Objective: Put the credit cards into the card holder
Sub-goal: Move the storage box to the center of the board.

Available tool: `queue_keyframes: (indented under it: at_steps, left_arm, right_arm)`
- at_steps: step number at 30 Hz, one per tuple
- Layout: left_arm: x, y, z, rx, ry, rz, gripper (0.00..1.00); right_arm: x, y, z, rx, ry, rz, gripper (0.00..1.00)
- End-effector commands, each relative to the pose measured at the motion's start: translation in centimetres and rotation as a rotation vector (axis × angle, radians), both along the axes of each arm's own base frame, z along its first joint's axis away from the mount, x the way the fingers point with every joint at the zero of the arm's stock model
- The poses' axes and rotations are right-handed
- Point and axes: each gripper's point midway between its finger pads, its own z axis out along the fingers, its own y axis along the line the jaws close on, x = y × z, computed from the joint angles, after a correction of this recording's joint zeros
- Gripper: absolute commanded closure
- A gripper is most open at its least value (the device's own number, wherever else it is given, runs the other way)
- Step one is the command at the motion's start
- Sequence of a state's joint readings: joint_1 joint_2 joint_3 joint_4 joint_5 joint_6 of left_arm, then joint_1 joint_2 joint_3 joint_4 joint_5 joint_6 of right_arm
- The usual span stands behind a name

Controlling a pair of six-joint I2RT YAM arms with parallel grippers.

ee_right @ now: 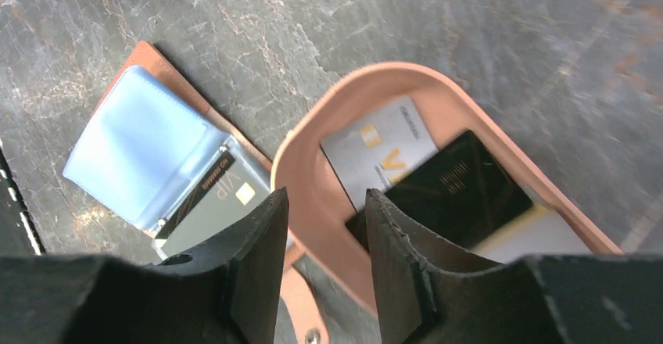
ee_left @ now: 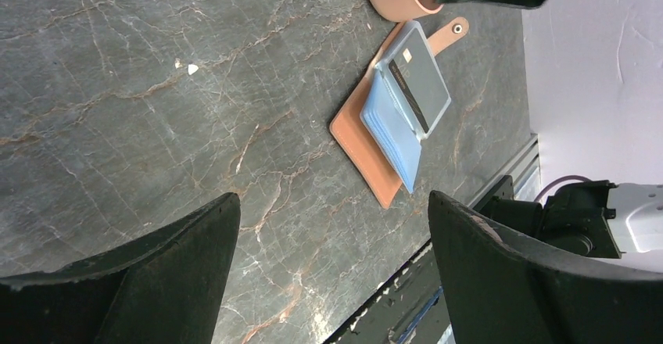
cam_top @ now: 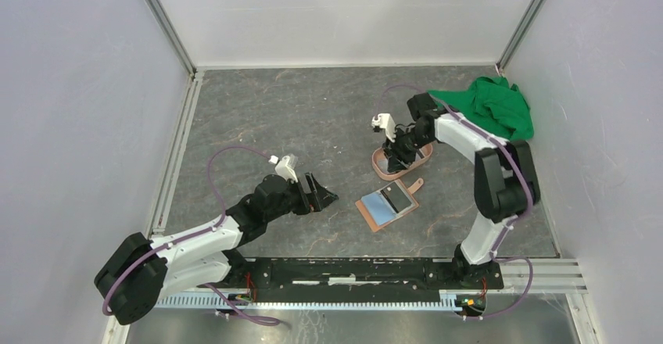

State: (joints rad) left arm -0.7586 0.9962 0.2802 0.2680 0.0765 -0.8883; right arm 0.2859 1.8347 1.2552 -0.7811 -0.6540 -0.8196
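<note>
The tan card holder [cam_top: 385,206] lies open on the table, with light blue sleeves [ee_right: 137,145] and a grey card [ee_right: 215,203] tucked in them. It also shows in the left wrist view, card holder [ee_left: 363,152]. More credit cards lie in a pink oval tray [ee_right: 313,172]: a grey-white one [ee_right: 375,145], a black one [ee_right: 457,188] and a pale yellowish one [ee_right: 532,238]. My right gripper [ee_right: 326,195] hangs over the tray's near rim, jaws partly apart, one finger outside and one inside by the black card's corner, holding nothing. My left gripper [ee_left: 335,202] is wide open above bare table, left of the holder.
A green cloth [cam_top: 492,105] is bunched in the far right corner. The arms' black mounting rail [cam_top: 352,270] runs along the near edge. White walls close in the table on three sides. The pink tray [cam_top: 378,166] sits just beyond the holder.
</note>
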Motion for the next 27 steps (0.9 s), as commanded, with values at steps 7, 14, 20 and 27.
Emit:
queue_keyframes:
  at_steps: [7, 14, 20, 27]
  left_arm:
    - [1.5, 0.2, 1.8, 0.013, -0.083, 0.027, 0.05]
    - [1.5, 0.2, 1.9, 0.001, -0.080, 0.032, 0.05]
    - [1.1, 0.4, 1.6, -0.017, -0.072, 0.041, 0.05]
    - [0.9, 0.5, 1.1, -0.034, -0.061, 0.046, 0.05]
  right_arm:
    - [7.2, -5.3, 5.4, -0.033, -0.339, -0.370, 0.41]
    - [9.1, -7.1, 3.6, -0.124, -0.318, -0.475, 0.33]
    - [10.8, -7.1, 3.8, -0.139, -0.299, -0.482, 0.28]
    - [10.1, -7.6, 2.6, -0.158, -0.286, -0.500, 0.27]
